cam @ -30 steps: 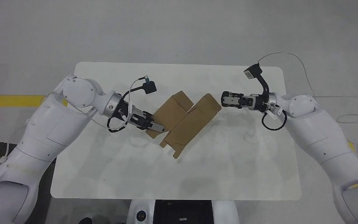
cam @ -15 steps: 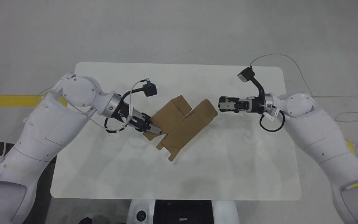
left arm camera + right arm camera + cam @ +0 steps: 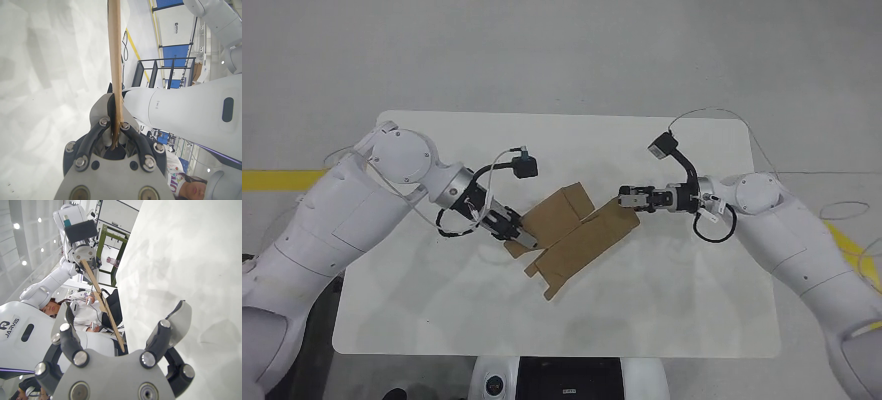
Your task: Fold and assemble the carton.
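The carton (image 3: 572,238) is a flattened brown cardboard piece held a little above the middle of the white table (image 3: 692,300). My left gripper (image 3: 521,238) is shut on its left edge. In the left wrist view the cardboard (image 3: 114,56) runs edge-on out of the left gripper (image 3: 115,115). My right gripper (image 3: 626,197) is open at the carton's right corner. The right wrist view shows the carton (image 3: 103,302) edge-on, with its near end between the spread fingers of the right gripper (image 3: 122,317). The left gripper (image 3: 86,263) grips the far end.
The table's bare surface stretches around the carton on all sides. A thin cable (image 3: 742,115) loops over the table's back right corner. Grey floor surrounds the table.
My right gripper has moved left until its open fingers reach the carton's right corner. The left gripper has shifted right and toward the front, carrying the carton with it.
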You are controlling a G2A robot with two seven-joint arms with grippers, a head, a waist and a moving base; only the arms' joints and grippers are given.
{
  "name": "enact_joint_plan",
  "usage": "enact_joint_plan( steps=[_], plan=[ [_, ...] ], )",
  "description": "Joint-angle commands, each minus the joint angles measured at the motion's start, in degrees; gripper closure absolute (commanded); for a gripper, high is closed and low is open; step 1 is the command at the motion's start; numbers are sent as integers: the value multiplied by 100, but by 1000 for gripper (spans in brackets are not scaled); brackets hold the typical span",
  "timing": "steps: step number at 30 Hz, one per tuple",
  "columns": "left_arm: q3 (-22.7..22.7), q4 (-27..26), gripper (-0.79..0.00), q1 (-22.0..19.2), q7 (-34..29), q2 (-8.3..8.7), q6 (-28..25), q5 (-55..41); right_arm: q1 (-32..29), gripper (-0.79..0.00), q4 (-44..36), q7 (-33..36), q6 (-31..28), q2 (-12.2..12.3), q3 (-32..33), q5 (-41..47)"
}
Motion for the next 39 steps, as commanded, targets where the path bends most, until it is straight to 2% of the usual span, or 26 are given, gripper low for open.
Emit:
enact_joint_plan(
  steps=[1,8,16,17,18,20,21,24,25,30,34,35,36,38,39],
  plan=[
    [137,117,0,-89,44,-21,-43,-61,-3,-785,-84,21,21,-4,-54,66],
    [486,392,0,-349,152,-69,-151,-244,30,-785,-256,113,113,16,-198,139],
    [716,538,0,-548,229,-43,-228,-401,92,-779,-343,182,181,49,-339,133],
    [741,541,0,-564,237,-37,-236,-418,99,-622,-340,173,173,50,-355,136],
    [766,543,0,-576,243,-31,-243,-444,106,-391,-333,172,172,51,-373,138],
    [814,547,0,-599,252,-17,-251,-487,128,-323,-336,191,190,53,-412,140],
    [839,548,0,-608,255,-10,-255,-504,140,-262,-336,197,197,54,-427,151],
    [897,561,0,-638,265,11,-265,-569,166,-197,-328,205,204,58,-470,174],
    [912,557,0,-652,276,19,-276,-574,173,-151,-327,204,203,59,-481,183],
    [995,510,0,-718,311,56,-311,-575,202,-15,-316,212,212,63,-538,218],
    [1059,497,0,-766,357,82,-356,-573,218,0,-323,211,211,63,-571,269],
    [1071,494,-43,-778,368,90,-367,-576,216,0,-313,214,213,64,-577,289],
    [1079,488,-336,-790,381,100,-381,-582,213,0,-295,219,219,63,-579,324],
    [1069,492,-785,-803,428,121,-427,-667,216,0,-288,231,230,61,-576,375],
    [1057,510,-785,-812,436,134,-435,-718,214,0,-294,223,222,59,-564,425]
  ],
)
